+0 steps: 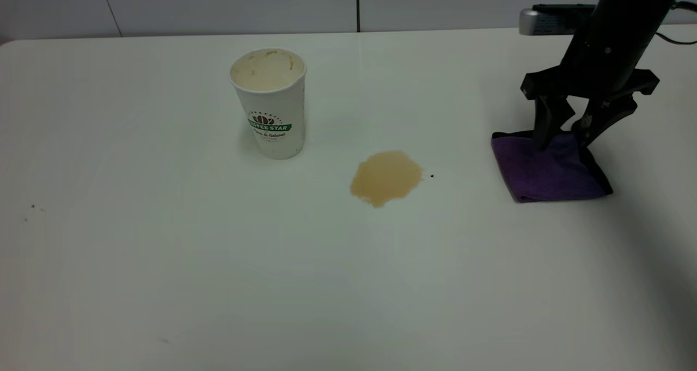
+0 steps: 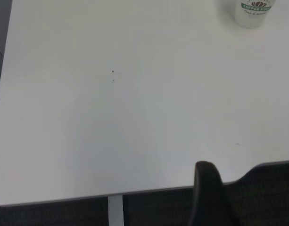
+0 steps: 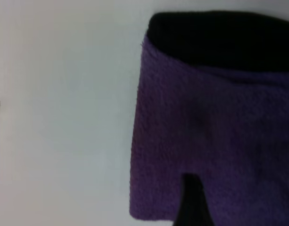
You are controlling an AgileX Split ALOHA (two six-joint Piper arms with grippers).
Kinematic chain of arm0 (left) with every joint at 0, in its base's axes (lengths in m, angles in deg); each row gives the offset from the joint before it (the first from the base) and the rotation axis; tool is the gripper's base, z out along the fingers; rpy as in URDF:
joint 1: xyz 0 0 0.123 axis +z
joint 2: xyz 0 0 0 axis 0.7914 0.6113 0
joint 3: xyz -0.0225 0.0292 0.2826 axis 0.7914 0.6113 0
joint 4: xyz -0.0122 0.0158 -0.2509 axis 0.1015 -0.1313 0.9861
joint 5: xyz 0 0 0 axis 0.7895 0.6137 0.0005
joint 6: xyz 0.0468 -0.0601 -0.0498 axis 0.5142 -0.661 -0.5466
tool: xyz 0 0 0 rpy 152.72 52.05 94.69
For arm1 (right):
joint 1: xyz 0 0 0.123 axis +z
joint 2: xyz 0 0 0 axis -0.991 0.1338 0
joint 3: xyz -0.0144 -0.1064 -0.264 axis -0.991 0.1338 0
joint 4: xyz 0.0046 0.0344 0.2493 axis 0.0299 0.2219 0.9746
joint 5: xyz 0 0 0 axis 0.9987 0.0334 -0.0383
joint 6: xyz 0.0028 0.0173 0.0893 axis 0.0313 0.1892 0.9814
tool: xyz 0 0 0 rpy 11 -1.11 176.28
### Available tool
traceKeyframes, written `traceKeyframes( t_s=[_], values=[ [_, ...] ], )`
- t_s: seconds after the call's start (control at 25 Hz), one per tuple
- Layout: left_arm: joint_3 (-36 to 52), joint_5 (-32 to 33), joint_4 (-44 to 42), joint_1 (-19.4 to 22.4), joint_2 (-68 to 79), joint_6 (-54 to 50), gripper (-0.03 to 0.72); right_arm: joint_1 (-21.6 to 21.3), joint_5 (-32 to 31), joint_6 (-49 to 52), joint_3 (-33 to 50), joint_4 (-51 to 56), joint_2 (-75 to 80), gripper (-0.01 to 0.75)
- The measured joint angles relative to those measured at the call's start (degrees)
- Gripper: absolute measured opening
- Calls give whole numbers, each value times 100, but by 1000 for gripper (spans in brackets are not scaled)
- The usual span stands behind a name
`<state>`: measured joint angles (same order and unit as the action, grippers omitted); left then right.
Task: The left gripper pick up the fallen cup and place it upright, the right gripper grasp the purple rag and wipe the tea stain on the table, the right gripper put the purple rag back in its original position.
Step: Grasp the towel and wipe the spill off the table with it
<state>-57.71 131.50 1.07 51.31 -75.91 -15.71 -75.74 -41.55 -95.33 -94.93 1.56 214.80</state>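
The white paper cup (image 1: 269,104) with a green logo stands upright on the table left of centre, and its base shows in the left wrist view (image 2: 251,12). The tan tea stain (image 1: 385,177) lies to the right of the cup and nearer the front. The folded purple rag (image 1: 547,166) lies at the right. My right gripper (image 1: 566,137) is open, its two fingers above the rag's far edge and not touching it. In the right wrist view the rag (image 3: 215,132) fills about the right half of the frame behind one finger (image 3: 191,200). My left gripper shows only one finger (image 2: 205,188), beyond the table's edge and far from the cup.
The white table (image 1: 163,251) has a few dark specks at the left (image 1: 32,206) and one beside the stain (image 1: 432,175). A grey camera is mounted on the right arm.
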Motion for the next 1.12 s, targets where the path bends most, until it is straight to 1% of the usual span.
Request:
traceKeyframes(
  t_s=[0.12, 0.28, 0.36, 0.4, 0.44, 0.52, 0.68, 0.72, 0.8, 0.92, 1.12],
  values=[
    [0, 0, 0, 0, 0, 0, 469, 6, -13, 0, -196, 5, 309, 589],
    [0, 0, 6, 0, 0, 0, 469, 6, 41, 13, -255, -118, 553, 588],
    [0, 0, 6, 0, 0, 0, 469, 6, 56, 26, -283, -129, 573, 572],
    [0, 0, 12, 0, 0, 0, 469, 6, 56, 38, -294, -129, 581, 551],
    [0, 0, 12, 0, 0, 0, 469, 10, 56, 43, -294, -129, 583, 518],
    [0, 0, 12, 0, 0, 0, 469, 25, 81, 43, -294, -156, 594, 415],
    [0, 0, 17, 0, 0, 0, 469, 221, 119, 34, -300, -180, 631, 106],
    [0, 0, 17, 0, 0, 0, 469, 285, 131, 13, -300, -140, 638, 65],
    [0, 0, 17, 0, 0, 0, 470, 474, 192, -73, -320, -12, 678, 43],
    [0, 0, 17, 0, 0, 0, 470, 792, 194, -102, -532, 77, 791, 42],
    [0, 0, 17, 0, 0, 0, 470, 1256, -89, -109, -1253, 123, 1086, 42]
  ],
)
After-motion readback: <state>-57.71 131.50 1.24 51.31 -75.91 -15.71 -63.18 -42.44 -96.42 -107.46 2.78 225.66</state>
